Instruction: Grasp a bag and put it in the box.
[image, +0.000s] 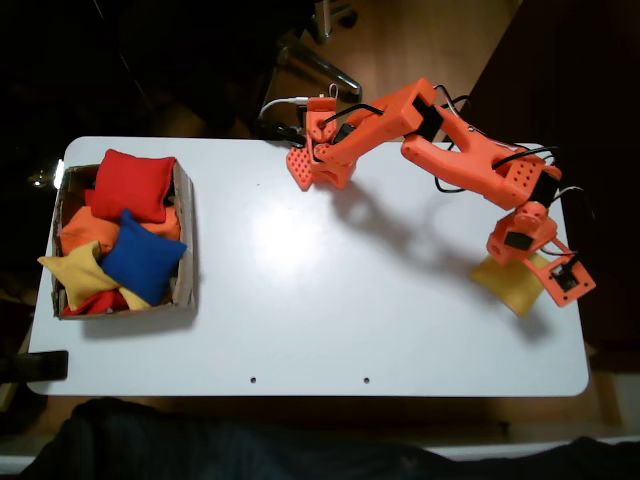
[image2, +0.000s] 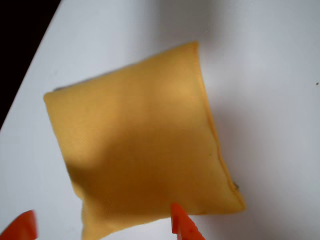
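Bare table (image: 300, 300) lies open between bag (image: 505, 282) and crowded box (image: 186, 235).

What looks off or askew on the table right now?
Nothing damaged or spilled. The golden-yellow beanbag lies flat but rotated near the table's right edge in the fixed view, under the open gripper. The cardboard box is heaped: beanbags overlap, and a pale yellow one pokes over its left wall.

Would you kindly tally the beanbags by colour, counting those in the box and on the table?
Red: 2 (second)
Orange: 2
Blue: 1
Pale yellow: 2
Golden-yellow bag, on the table: 1
Total: 8 visible; others may be hidden in the box.
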